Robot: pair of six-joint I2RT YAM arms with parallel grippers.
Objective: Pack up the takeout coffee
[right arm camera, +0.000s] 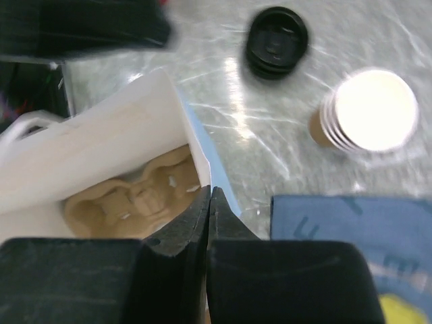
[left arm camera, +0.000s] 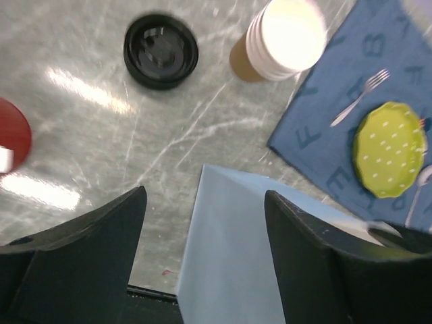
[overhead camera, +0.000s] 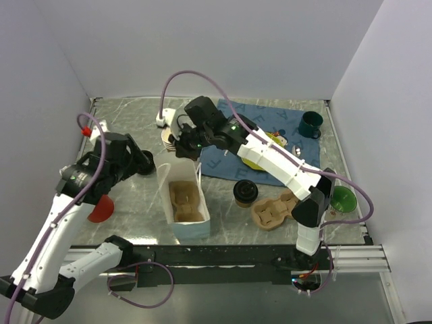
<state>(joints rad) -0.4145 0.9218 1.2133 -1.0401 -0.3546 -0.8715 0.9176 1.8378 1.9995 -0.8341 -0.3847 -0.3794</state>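
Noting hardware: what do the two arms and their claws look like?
The left arm and right arm have white shells, black joints and a trailing lilac cable each. A green light dots the right arm. The left claw and right claw have blocky black fingers.

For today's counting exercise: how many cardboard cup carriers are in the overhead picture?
2. One carrier lies inside the open white bag; the other carrier lies on the table right of it, beside the takeout coffee. More may be hidden.

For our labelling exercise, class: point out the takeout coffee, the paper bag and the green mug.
takeout coffee [overhead camera: 246, 191]: top external view, black lid.
paper bag [overhead camera: 191, 229]: top external view, near end wall.
green mug [overhead camera: 310, 124]: top external view, open top.
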